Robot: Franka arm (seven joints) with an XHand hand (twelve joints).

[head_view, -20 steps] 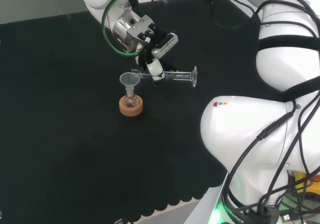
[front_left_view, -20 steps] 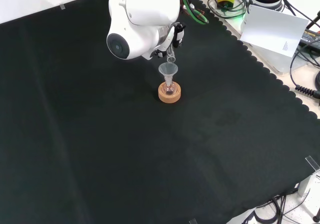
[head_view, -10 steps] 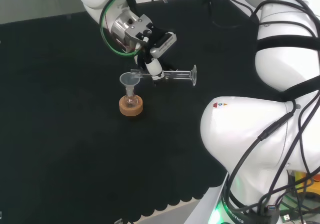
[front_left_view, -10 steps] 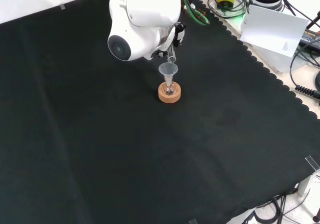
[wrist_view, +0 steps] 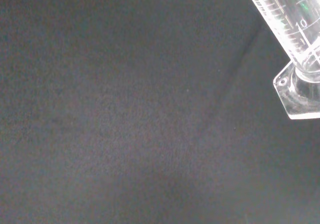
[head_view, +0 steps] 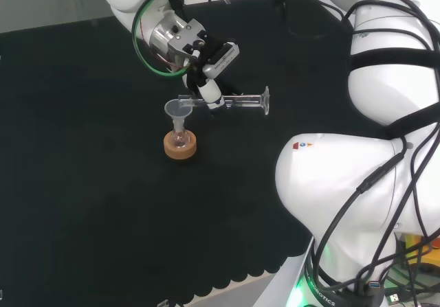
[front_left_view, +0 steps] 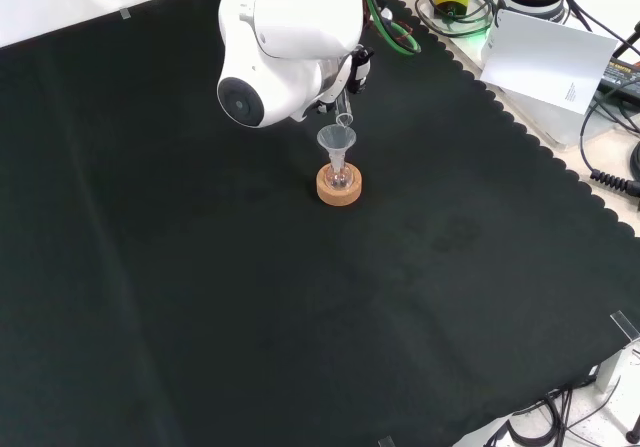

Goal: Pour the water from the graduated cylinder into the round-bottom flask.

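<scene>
Cloth of plain black (front_left_view: 200, 297) covers most of the bench, its scalloped edge running along the right side of the front view. Above it, the arm's big white links (head_view: 371, 183) stand at the right of the head view, and in the front view a bulky white link with a round grey cap (front_left_view: 285, 37) stands in front of the hand and hides most of it. The black and white hand (head_view: 210, 73) has its fingers curled round the clear graduated cylinder (head_view: 237, 101), which lies nearly level in the air, its flat foot to the right in the head view and its mouth just over the clear plastic funnel (head_view: 179, 110). The wrist view has the cylinder's printed scale and foot close up against bare cloth. The funnel sits upright in the neck of the small clear round-bottom flask (head_view: 180, 139), and the flask rests in a round cork ring stand (head_view: 180, 146). Whether water is running, I cannot tell. Off the cloth, at the front view's upper right, lie a white card (front_left_view: 545, 62) and coiled cables (front_left_view: 455, 12).
</scene>
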